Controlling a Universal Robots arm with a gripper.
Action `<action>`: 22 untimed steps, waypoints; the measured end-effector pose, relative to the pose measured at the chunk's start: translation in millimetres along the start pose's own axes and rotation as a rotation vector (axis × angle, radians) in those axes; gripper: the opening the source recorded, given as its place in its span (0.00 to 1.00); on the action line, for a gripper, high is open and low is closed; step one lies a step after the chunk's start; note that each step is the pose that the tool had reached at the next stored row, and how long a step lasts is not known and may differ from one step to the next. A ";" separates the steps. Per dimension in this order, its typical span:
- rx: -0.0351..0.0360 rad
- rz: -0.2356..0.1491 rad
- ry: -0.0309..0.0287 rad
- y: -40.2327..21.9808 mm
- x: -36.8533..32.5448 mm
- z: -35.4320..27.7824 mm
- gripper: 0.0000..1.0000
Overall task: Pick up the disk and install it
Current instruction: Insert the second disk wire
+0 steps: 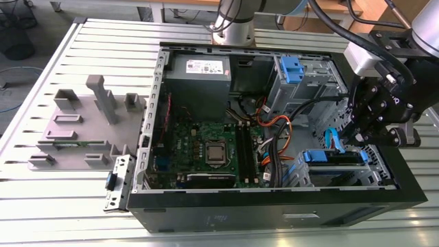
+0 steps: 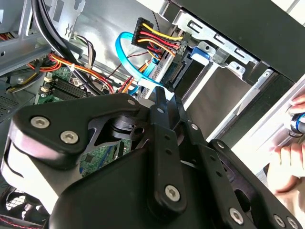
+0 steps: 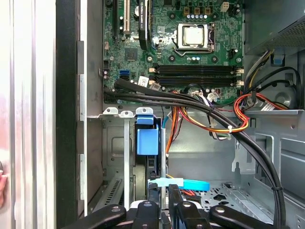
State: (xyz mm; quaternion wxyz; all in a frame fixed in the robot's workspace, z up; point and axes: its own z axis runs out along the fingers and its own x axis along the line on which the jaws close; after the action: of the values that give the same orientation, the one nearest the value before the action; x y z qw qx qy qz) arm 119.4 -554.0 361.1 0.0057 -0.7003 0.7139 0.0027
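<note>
**Claw at the drive bay, disk sitting in its slot**

We find the black two-fingered claw [image 1: 357, 138] inside the open black computer case [image 1: 274, 203]. Its jaws are drawn almost together and, as far as we can see, grip nothing. The silver disk in its blue plastic carrier [image 3: 147, 140] stands in the bay just ahead of the claw's tips. A light blue flat data cable [image 3: 190, 184] crosses right at the tips; we judge that it could snag or pull loose on any move. Far from the claw, the grey metal box [image 1: 199, 74] carries a white sticker whose print we cannot read.
</note>
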 end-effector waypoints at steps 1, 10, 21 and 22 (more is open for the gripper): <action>0.0000 0.000 0.0000 0.0 0.0 0.0 0.23; -0.0053 0.000 0.0004 -18.2 -0.3 0.6 0.23; -0.0098 0.000 0.0017 -32.4 -1.2 8.5 0.23; -0.0101 0.000 0.0015 -33.0 -1.5 9.0 0.23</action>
State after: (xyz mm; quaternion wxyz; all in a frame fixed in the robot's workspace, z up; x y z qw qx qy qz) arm 152.5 -553.0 352.2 0.0016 -0.7003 0.7139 0.0058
